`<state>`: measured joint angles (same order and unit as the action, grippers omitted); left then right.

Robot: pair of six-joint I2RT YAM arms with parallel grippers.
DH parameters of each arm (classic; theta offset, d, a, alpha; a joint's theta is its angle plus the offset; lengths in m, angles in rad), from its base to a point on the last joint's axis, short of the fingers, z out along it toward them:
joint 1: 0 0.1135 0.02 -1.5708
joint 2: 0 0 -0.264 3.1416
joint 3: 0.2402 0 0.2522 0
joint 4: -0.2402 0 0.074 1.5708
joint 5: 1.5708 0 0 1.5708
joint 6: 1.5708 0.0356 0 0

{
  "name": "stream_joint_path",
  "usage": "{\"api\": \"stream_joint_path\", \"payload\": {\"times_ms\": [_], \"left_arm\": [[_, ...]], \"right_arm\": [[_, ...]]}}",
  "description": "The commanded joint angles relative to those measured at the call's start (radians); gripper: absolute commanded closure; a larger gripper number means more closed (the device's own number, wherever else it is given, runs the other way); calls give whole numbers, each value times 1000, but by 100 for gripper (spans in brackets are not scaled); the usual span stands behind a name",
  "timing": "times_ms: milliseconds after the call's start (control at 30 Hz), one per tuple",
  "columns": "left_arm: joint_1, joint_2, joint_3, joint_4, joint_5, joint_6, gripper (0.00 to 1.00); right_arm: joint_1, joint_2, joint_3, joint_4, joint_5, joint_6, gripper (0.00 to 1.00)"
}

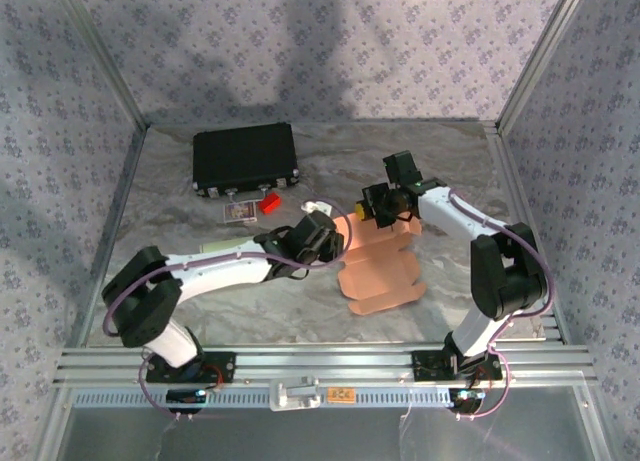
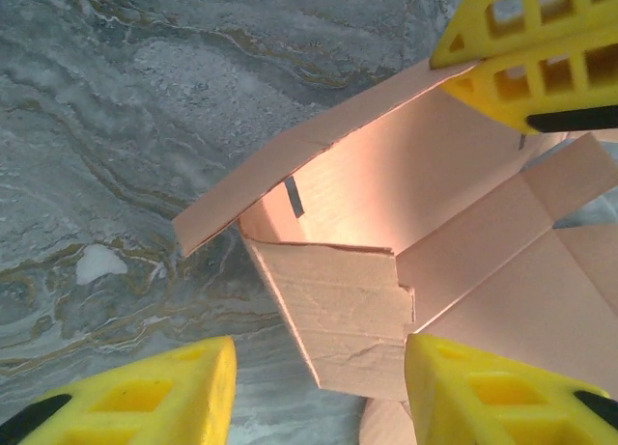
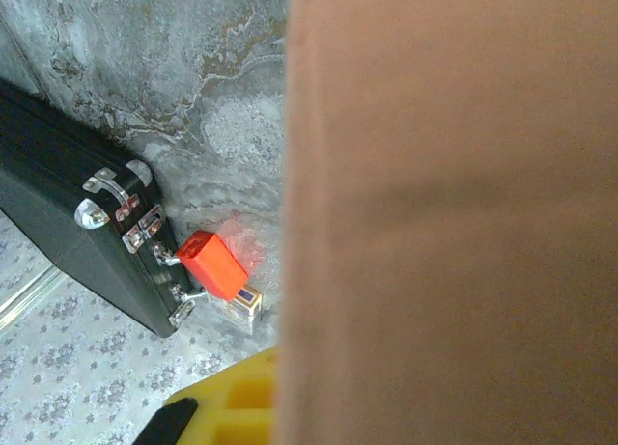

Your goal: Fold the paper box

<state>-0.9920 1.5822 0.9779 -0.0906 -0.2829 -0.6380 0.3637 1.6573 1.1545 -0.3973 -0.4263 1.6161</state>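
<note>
**A:** What are your tools doing?

**B:** Your left gripper [image 2: 319, 368] has its yellow ribbed fingers [image 2: 154, 397] spread apart and clamps nothing. A creased corner flap lies just ahead of the gap between them. Your right gripper [image 2: 459, 67] is closed on the top edge of a raised wall, one yellow finger on each side of the card.

**A:** And the thing you are folding?

**B:** The half-folded, pinkish-tan paper box [image 1: 385, 276] sits on the grey marbled table [image 1: 180, 221], between your two arms and a little towards the right one. From your left wrist you see one wall tilted up with a short slot cut in it. An end flap is bent inward below it, and the remaining panels lie flat, spreading away to the right. Your right wrist camera looks along that held wall, which blocks most of its view.

**A:** What else is around you?

**B:** A black rectangular hard case [image 1: 245, 159] with metal latches lies flat towards the far left. A small red block [image 3: 212, 264] sits just beside its latched edge. A small printed card [image 1: 240, 212] lies near the block. All three are well apart from the box
</note>
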Motion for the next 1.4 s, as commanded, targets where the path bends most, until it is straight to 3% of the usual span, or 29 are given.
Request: {"api": "stream_joint_path", "payload": {"times_ms": [0, 67, 367, 600, 833, 967, 1167, 1267, 1367], "left_arm": [[-27, 37, 108, -80, -83, -25, 50], [-31, 79, 168, -184, -128, -41, 50], [-17, 169, 211, -211, -132, 19, 56], [36, 106, 101, -210, -134, -12, 66], [97, 73, 46, -134, -56, 17, 67], [106, 50, 44, -118, -39, 12, 67], [124, -103, -12, -70, -14, 72, 58], [220, -175, -100, 14, 156, 137, 60], [333, -140, -135, 50, 359, 217, 62]], "right_arm": [[-8, -51, 3, -39, 8, 11, 100], [-11, -63, -1, -41, 6, 13, 100], [-12, -131, -52, -37, 6, 24, 100], [-54, -175, -92, -11, -34, -41, 100], [-99, -148, -70, -70, -135, -219, 100], [-112, -134, -66, -89, -124, -310, 100], [-121, -102, -72, 20, -128, -381, 100], [-137, -74, -40, -3, -143, -414, 100], [-147, -38, -23, 5, -181, -431, 100]]}}
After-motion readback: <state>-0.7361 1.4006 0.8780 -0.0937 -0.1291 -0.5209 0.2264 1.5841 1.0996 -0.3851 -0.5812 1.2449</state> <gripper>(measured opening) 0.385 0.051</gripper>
